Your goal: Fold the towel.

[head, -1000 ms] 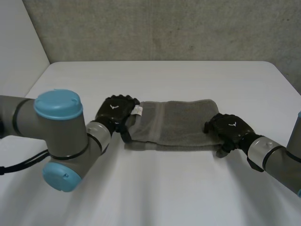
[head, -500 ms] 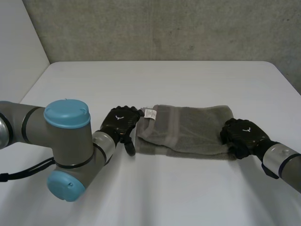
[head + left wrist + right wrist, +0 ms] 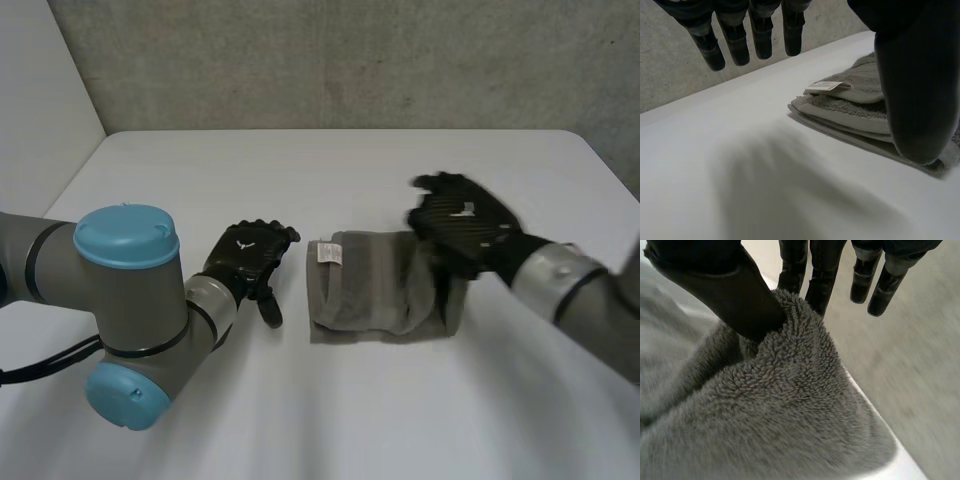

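A grey towel (image 3: 362, 292) lies as a folded strip in the middle of the white table (image 3: 330, 170), a white label (image 3: 325, 252) at its left end. My right hand (image 3: 462, 218) is raised above the towel's right end and shut on it. The right wrist view has the thumb (image 3: 730, 290) and fingers (image 3: 815, 275) pinching a ridge of the towel (image 3: 780, 415). My left hand (image 3: 245, 258) hovers open above the table just left of the towel, apart from it. Its straight fingers (image 3: 740, 35) and thumb (image 3: 917, 90) hang before the towel (image 3: 850, 102) and label (image 3: 827, 86).
Bare white table surrounds the towel on every side. A grey wall (image 3: 330, 60) runs behind the table's far edge. My left arm (image 3: 130, 300) lies over the near left part of the table.
My right hand has shut on the towel's right end, lifted it and carried it leftward, so the towel now looks shorter. My left hand has come off the left end.
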Robot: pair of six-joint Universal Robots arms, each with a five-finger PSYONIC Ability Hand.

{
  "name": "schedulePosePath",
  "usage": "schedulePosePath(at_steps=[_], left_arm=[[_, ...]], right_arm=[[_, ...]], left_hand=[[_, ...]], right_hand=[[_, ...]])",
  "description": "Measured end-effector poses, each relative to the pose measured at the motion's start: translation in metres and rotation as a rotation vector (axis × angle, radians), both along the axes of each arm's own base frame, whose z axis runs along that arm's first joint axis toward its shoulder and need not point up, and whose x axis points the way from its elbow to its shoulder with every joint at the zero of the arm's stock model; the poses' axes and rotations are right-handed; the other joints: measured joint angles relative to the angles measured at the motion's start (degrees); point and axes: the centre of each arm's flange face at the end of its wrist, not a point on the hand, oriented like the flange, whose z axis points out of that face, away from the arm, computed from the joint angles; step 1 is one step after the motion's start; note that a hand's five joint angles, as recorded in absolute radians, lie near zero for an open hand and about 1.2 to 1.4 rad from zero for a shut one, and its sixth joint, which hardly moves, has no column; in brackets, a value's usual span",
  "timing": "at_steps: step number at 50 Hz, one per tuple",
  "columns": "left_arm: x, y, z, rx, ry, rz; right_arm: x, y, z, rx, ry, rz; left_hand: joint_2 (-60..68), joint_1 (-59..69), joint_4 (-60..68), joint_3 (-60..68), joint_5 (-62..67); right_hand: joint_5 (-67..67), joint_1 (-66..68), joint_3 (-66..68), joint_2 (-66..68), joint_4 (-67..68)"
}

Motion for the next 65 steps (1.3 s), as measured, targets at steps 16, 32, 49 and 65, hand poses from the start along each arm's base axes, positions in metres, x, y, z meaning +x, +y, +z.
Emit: schedulePosePath(at_steps=[16,32,49,65], left_arm=[[0.009,-0.006,0.003,-0.003,0.005,0.033],[0.001,-0.017,0.024,-0.030,0.111,0.046],[-0.031,-0.036,0.025,0.072,0.327,-0.039],[-0.047,-0.025,-0.026,0.186,0.257,-0.071]], right_arm=[[0.106,0.067,-0.044,0.034,0.049,0.333],[0.052,0.028,-0.021,0.203,-0.063,-0.030],[-0.005,-0.033,-0.030,0.582,-0.405,-0.209],[0.005,-0.054,-0.073,0.640,-0.367,-0.229]], left_hand=[[0.0,0.0,0.0,0.0,0.0],[0.0,-0.3,0.0,0.0,0.0],[0.0,-0.3,0.0,0.0,0.0],[0.0,-0.3,0.0,0.0,0.0]], right_hand=[[-18.6,-18.3,0.0,-18.1,0.0],[-62.5,-60.1,0.0,-57.8,0.0],[-62.5,-60.3,0.0,-57.8,0.0],[-62.5,-60.3,0.0,-57.8,0.0]])
